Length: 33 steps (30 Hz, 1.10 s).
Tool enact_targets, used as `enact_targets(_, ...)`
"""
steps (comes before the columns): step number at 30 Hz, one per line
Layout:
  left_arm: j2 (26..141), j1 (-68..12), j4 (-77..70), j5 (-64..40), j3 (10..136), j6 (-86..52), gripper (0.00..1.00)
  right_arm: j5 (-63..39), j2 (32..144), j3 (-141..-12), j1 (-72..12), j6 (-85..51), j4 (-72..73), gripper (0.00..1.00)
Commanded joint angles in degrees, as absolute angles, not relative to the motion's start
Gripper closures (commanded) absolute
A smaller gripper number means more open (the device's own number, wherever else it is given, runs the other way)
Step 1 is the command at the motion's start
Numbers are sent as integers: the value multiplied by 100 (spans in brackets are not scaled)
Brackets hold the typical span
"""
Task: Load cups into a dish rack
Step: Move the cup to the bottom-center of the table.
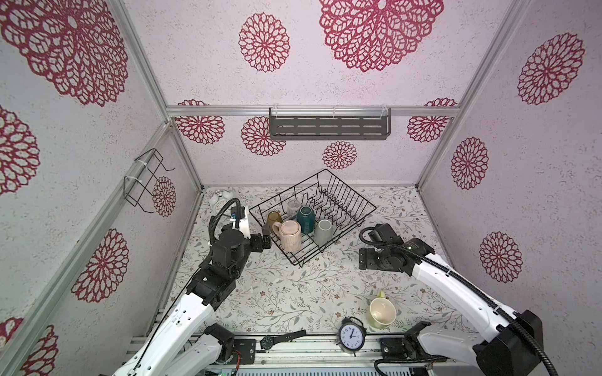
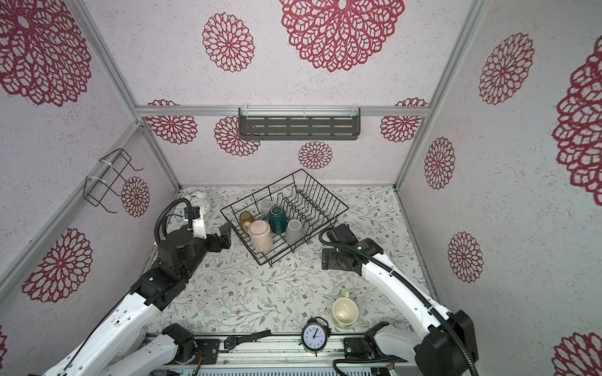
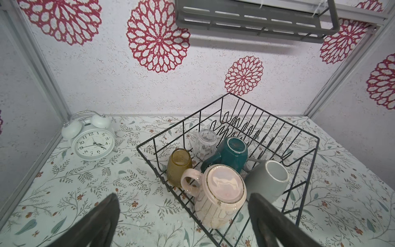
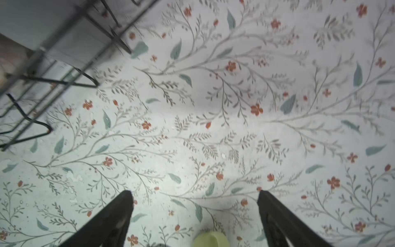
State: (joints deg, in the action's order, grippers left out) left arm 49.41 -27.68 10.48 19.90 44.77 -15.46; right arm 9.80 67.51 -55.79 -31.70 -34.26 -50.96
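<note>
a: what sat on the floral bench [image 1: 293,293]?
b: the black wire dish rack [image 1: 350,188], at the back middle, turned cornerwise.
a: and the tools?
b: the left tool [image 3: 183,195] was spread wide and empty, just beside the rack's left side. the right tool [image 4: 195,192] gaped wide too, holding nothing, over bare bench near the rack's right side.
a: the cups?
b: five were in the rack's near end: ribbed pink mug [image 1: 290,235] and dark teal mug [image 1: 305,218] bottom up, grey mug [image 1: 323,230] tilted, then amber tumbler [image 1: 274,219] and clear glass [image 1: 294,207]. the pale yellow-green mug [image 1: 381,312] stood upright on the bench, well apart from the rack, near a black alarm clock [image 1: 351,335].
</note>
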Motion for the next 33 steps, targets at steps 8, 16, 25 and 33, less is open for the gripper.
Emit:
enact_targets(8,5260,-2711,645,2188,4491,-1415,3,354,6160,-5110,-3102,-4580,-6260,37)
enact_targets(16,5141,-2715,871,2205,4463,-1445,3,221,6493,-4844,-3016,-4169,-5960,45)
enact_targets(25,4787,-2716,987,2293,4302,-1545,3,130,6771,-4567,-3006,-3925,-5461,69)
enact_targets(33,4609,-2710,1148,2257,4288,-1665,3,150,6901,-4681,-3045,-3949,-5254,89)
